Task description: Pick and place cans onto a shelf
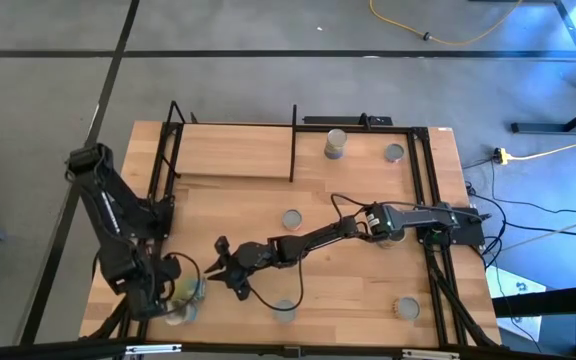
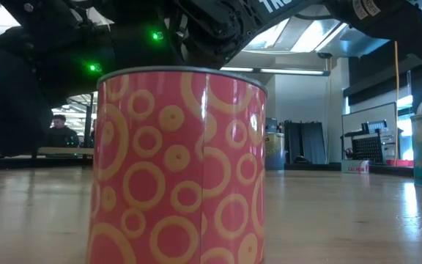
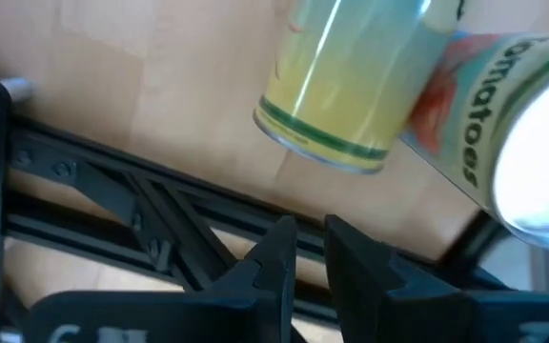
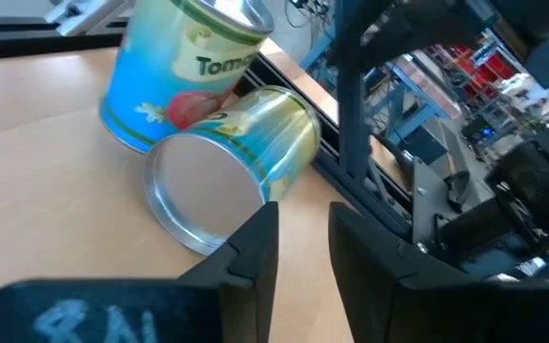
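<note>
Hovering with both pairs of jaws slightly parted and holding nothing, I keep my right gripper (image 1: 215, 268) low over the near middle of the light wooden table (image 1: 238, 205), fingers (image 4: 255, 250) pointing at a yellow-green can lying on its side (image 4: 246, 152) that touches an upright blue tomato can (image 4: 174, 71). My left gripper (image 1: 173, 290) hangs right at that same pair by the near left corner. Six more silver-topped cans (image 1: 291, 219) stand scattered across the table. A pink can with orange rings (image 2: 178, 165) fills the low view. The black-rod-framed wooden shelf (image 1: 233, 150) sits at the far left, bare.
</note>
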Controlling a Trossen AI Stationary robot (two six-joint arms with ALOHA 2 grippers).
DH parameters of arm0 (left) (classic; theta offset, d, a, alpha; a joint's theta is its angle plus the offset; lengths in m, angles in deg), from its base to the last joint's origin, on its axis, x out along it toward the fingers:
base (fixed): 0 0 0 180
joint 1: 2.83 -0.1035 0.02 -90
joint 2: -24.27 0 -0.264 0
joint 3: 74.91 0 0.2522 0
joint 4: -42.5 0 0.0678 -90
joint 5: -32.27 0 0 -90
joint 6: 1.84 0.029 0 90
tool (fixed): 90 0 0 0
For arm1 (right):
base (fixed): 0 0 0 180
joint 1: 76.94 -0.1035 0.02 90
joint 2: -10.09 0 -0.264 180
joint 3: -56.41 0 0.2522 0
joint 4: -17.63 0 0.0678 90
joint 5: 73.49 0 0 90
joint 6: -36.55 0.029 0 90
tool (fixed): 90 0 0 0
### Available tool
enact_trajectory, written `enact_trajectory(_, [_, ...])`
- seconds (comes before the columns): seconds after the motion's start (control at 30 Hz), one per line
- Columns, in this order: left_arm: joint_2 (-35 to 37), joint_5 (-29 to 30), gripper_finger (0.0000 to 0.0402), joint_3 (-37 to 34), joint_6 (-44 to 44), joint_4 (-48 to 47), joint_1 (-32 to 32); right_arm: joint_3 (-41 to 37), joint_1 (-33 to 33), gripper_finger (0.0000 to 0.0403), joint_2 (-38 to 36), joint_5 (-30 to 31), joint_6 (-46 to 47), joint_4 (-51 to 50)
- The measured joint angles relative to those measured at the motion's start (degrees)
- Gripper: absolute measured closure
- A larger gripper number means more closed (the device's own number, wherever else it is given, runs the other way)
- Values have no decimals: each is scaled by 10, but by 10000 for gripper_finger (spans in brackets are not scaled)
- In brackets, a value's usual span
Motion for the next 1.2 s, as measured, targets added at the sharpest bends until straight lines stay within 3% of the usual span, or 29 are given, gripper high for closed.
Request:
enact_trajectory(0.17, [-13,35,350,0,0,-1,10,0,0,305,0,-39,-1,-25])
enact_trajectory(0.97, [-93,69,350,0,1,3,76,0,0,305,0,-39,-2,-24])
enact_trajectory(1.2, [-114,111,350,0,25,32,75,0,0,305,0,-39,-2,-24])
